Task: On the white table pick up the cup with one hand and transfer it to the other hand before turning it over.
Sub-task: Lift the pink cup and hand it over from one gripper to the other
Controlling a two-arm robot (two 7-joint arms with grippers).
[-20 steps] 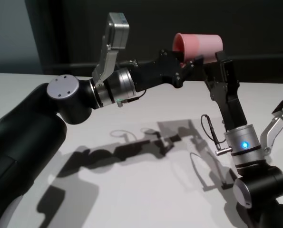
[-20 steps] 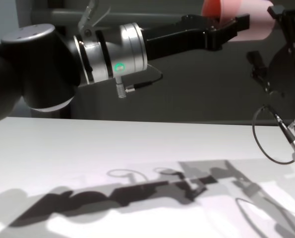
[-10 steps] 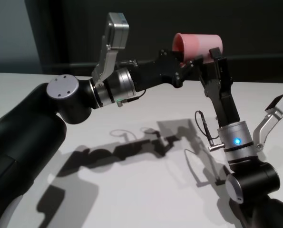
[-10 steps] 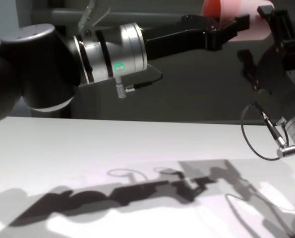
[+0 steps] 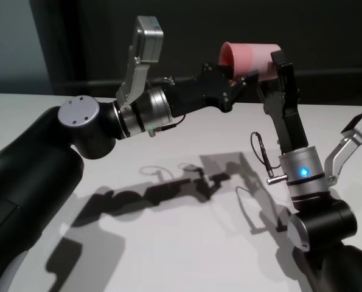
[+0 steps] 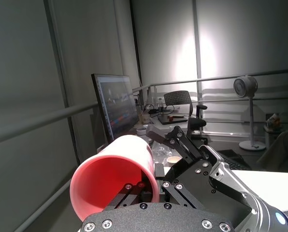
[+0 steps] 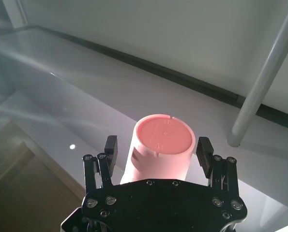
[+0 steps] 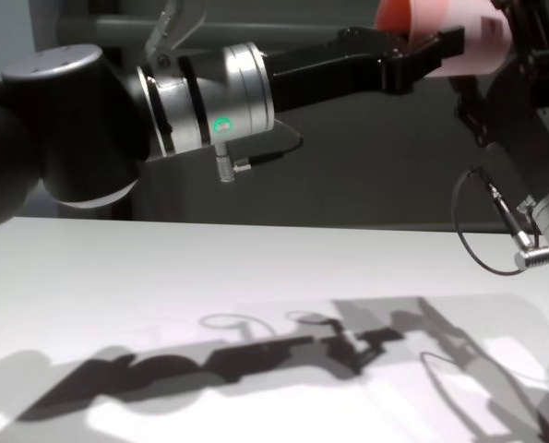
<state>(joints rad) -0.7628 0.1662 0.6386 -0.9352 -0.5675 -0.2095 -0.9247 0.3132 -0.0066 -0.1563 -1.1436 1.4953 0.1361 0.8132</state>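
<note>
Head view looks down on the cup [image 5: 252, 59] from above, chest view up from below it, both wrist views close beside it.

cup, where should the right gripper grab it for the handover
The cup lies on its side, the left gripper pinching its rim. Take the wall near the closed base, coming from that end; the right gripper already straddles it there.
</note>
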